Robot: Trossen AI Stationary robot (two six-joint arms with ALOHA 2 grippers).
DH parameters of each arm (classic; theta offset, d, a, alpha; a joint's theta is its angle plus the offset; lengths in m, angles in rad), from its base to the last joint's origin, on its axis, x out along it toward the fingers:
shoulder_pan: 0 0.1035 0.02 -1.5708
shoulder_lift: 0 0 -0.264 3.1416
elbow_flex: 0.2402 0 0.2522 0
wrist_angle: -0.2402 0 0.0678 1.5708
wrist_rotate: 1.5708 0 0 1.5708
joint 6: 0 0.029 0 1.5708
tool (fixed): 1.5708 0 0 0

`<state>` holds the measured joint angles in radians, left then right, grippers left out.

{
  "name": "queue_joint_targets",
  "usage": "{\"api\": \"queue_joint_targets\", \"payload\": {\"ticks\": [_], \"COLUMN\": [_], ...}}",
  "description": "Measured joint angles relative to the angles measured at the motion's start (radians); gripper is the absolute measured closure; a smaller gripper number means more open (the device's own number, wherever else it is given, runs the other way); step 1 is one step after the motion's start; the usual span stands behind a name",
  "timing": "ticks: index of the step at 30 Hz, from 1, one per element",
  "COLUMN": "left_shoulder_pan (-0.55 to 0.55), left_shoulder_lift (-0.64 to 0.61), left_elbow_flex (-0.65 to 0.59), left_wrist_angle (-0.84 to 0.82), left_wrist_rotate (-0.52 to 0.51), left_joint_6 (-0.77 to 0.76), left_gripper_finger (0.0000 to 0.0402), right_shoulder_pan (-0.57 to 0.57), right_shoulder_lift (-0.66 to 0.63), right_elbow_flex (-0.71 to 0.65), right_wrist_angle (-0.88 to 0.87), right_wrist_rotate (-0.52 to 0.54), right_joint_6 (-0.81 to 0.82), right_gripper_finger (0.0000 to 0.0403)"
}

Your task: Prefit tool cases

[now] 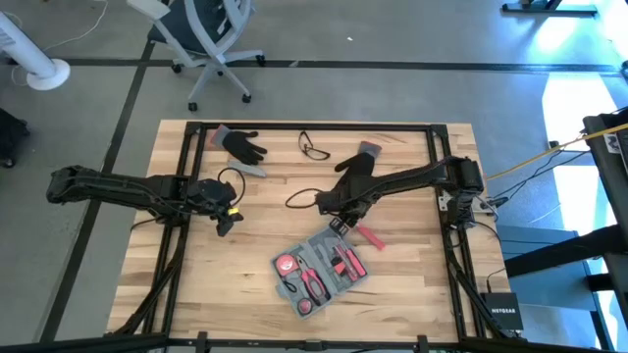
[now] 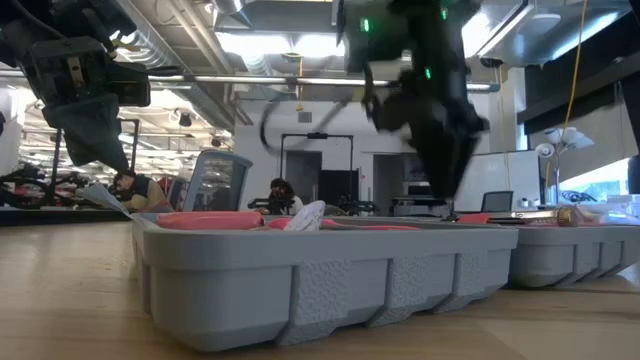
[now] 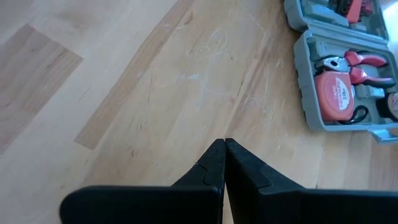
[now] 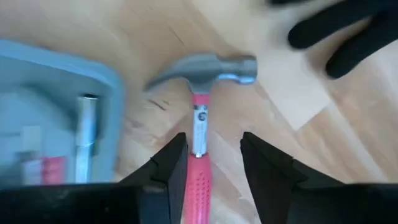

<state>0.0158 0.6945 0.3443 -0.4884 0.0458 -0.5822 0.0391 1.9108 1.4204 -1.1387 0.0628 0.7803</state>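
My right claw point(image 4: 211, 163) stands apart, straddling the hammer point(image 4: 200, 118) on the table just beside the open case point(image 1: 322, 269). Closing off-centre could skid the handle against the case wall. My left claw point(image 3: 224, 163) waits pressed together, well apart.

Hammer handle point(image 4: 200, 168) cut off below.

This is a robotics lab inside a big open industrial office. A wooden bench point(image 1: 196, 284) stands on bare concrete floor point(image 1: 392, 39), with an office chair point(image 1: 211, 39) and a fan point(image 1: 39, 59) well beyond the left claw point(image 1: 226, 218). Past the claws hang exposed ducts point(image 2: 150, 50) and strip lights point(image 2: 270, 42); people point(image 2: 280, 195) sit at far desks among monitors point(image 2: 210, 180).
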Motion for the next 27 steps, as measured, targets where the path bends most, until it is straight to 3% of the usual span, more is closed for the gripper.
{"api": "queue_joint_targets", "payload": {"ticks": [4, 10, 13, 16, 27], "left_shoulder_pan": [0.000, -0.002, -0.002, -0.002, -0.004], "left_shoulder_lift": [0.000, 0.000, 0.000, 0.000, 0.000], "left_elbow_flex": [0.000, 0.000, 0.000, -0.020, -0.149], "left_wrist_angle": [-0.004, -0.003, 0.001, 0.018, 0.032], "left_wrist_rotate": [0.000, 0.000, -0.001, -0.001, 0.002], "left_joint_6": [0.021, 0.045, 0.049, 0.048, -0.063], "left_gripper_finger": [0.0401, 0.0401, 0.0401, 0.0401, 0.0401], "right_shoulder_pan": [0.047, 0.263, 0.352, 0.377, 0.360], "right_shoulder_lift": [-0.054, -0.080, -0.051, -0.024, 0.088], "right_elbow_flex": [0.057, 0.082, 0.081, 0.079, 0.081], "right_wrist_angle": [0.001, 0.207, 0.193, 0.191, 0.172], "right_wrist_rotate": [-0.037, -0.239, -0.147, -0.126, -0.150], "right_joint_6": [0.001, 0.058, 0.241, 0.412, 0.448], "right_gripper_finger": [0.0258, 0.0258, 0.0258, 0.0258, 0.0258]}}
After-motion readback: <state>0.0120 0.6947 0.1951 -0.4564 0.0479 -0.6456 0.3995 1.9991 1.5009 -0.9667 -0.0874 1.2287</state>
